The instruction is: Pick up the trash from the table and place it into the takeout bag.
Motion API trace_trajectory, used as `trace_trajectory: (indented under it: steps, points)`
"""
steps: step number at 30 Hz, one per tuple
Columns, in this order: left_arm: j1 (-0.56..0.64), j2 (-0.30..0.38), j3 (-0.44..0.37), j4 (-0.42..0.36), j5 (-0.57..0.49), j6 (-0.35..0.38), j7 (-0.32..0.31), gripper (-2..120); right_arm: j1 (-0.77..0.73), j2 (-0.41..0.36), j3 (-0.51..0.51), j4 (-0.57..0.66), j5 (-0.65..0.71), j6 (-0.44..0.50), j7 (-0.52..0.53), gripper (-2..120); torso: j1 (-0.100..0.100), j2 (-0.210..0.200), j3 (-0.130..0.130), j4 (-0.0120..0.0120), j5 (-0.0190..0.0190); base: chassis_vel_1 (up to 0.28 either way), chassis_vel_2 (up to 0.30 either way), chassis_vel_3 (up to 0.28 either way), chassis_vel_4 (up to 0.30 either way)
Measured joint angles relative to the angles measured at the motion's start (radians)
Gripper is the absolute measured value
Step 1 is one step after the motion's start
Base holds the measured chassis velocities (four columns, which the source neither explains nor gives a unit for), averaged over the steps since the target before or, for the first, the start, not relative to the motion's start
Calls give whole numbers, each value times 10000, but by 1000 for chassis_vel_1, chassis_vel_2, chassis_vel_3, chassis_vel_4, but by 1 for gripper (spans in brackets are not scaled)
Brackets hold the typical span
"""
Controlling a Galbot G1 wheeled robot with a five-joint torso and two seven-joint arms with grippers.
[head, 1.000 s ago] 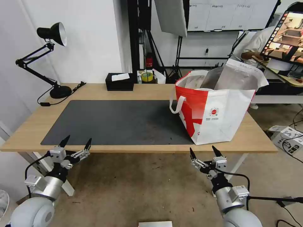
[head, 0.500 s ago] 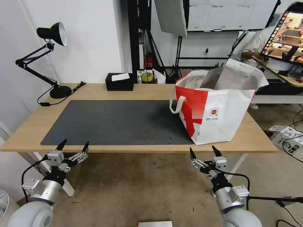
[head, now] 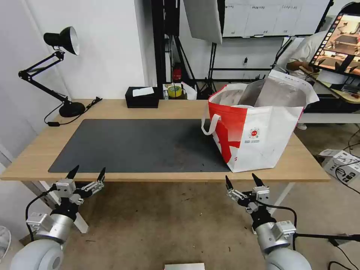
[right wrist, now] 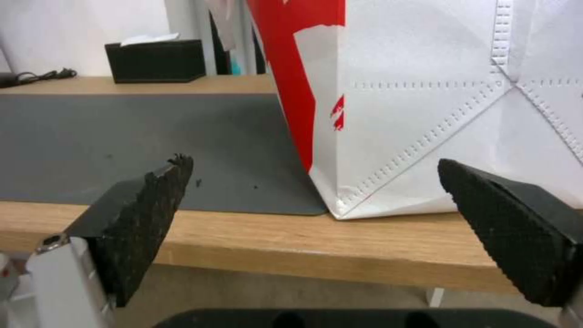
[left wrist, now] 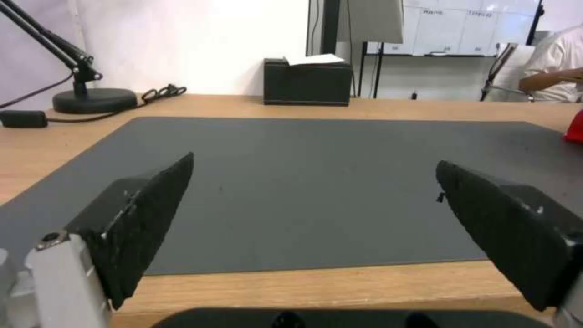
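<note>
The takeout bag [head: 258, 131] stands open on the right end of the table [head: 112, 109], white and red with foil lining; its lower corner [right wrist: 425, 114] fills much of the right wrist view. No trash shows on the table or its dark grey mat [head: 138, 144]; the bag's inside is hidden from here. My left gripper [head: 87, 173] hangs open in front of the table's front edge at the left, with nothing between its fingers [left wrist: 136, 218]. In front of the bag, my right gripper [head: 242, 180] is open and empty too.
A black desk lamp [head: 62, 67] stands at the table's back left with its cord. A black tissue box [head: 141, 97] sits at the back edge. Stands, a whiteboard and a seated person are behind the table. Cardboard boxes [head: 343, 163] lie on the floor at right.
My left gripper has dropped lower and a little to the left, away from the table's front edge. The right gripper and the bag have not moved.
</note>
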Motion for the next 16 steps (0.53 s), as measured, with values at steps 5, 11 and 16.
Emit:
trace_trajectory:
  steps: [5,11,16]
  points:
    - [-3,2,6,0,-5,0,0,100,0,0,0,0,0,0,0,100,0,0,0,0,0,0,0,0,0]
    - [-5,6,10,0,-8,1,0,100,0,0,0,0,0,0,0,100,0,0,0,0,0,0,0,0,0]
    - [-8,9,13,0,-8,0,0,100,0,0,0,0,0,0,0,100,0,0,0,0,0,0,0,0,0]
